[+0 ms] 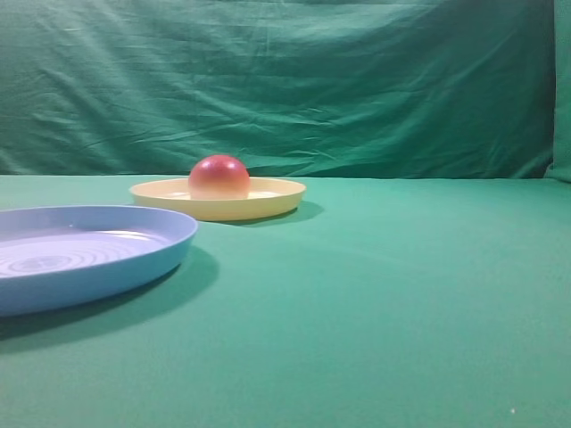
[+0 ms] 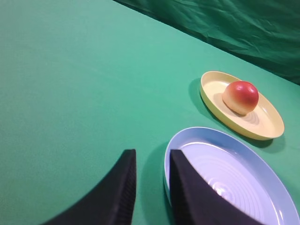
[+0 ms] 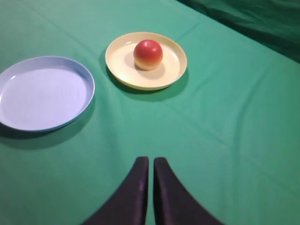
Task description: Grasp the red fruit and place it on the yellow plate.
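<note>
We see the left gripper (image 2: 152, 180) poised over the near rim of a blue plate (image 2: 225, 178), its dark fingers slightly apart and holding nothing. The right gripper (image 3: 150, 187) hangs above bare green cloth (image 3: 243, 140), fingers almost pressed together, empty. The red fruit (image 1: 219, 177) sits on the yellow plate (image 1: 268, 201). Only the wrist views show the grippers; the exterior view shows neither arm.

Even, bright overhead light. Soft shadows fall beside the yellow plate (image 1: 219, 198) and blue plate (image 1: 85, 257). A small highlight marks the fruit (image 2: 240, 97). The exterior view is slightly soft; foreground fingers (image 3: 136, 197) in the wrist views are blurred.
</note>
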